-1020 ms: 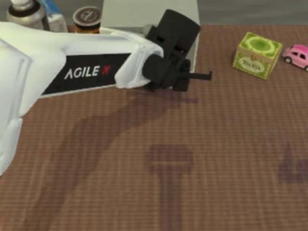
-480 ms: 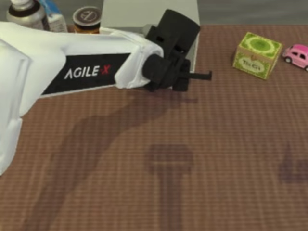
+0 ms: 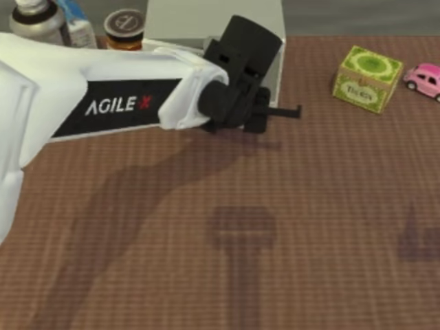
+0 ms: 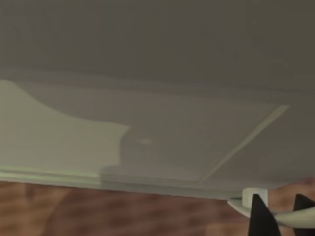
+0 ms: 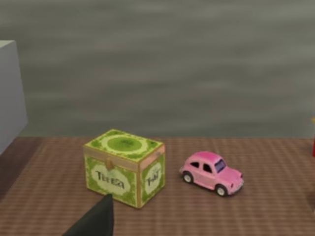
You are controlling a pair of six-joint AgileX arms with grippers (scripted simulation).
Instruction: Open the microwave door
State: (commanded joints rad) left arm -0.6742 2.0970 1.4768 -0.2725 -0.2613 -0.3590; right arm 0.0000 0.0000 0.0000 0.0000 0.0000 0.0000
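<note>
The left arm hides most of the microwave point(image 3: 206, 17) at the table's point(image 3: 309, 227) far edge, left of centre. The left gripper point(image 3: 265, 113) reaches across its front. Up close, the left wrist view shows the microwave door point(image 4: 147, 132) filling the picture, with two dark fingertips point(image 4: 258, 216) spread on either side of the white handle point(image 4: 256, 204), not pressed on it. The right gripper point(image 5: 93, 221) shows only as a dark tip near the tea box point(image 5: 124, 167) and pink toy car point(image 5: 211, 173); I cannot tell its fingers' state.
</note>
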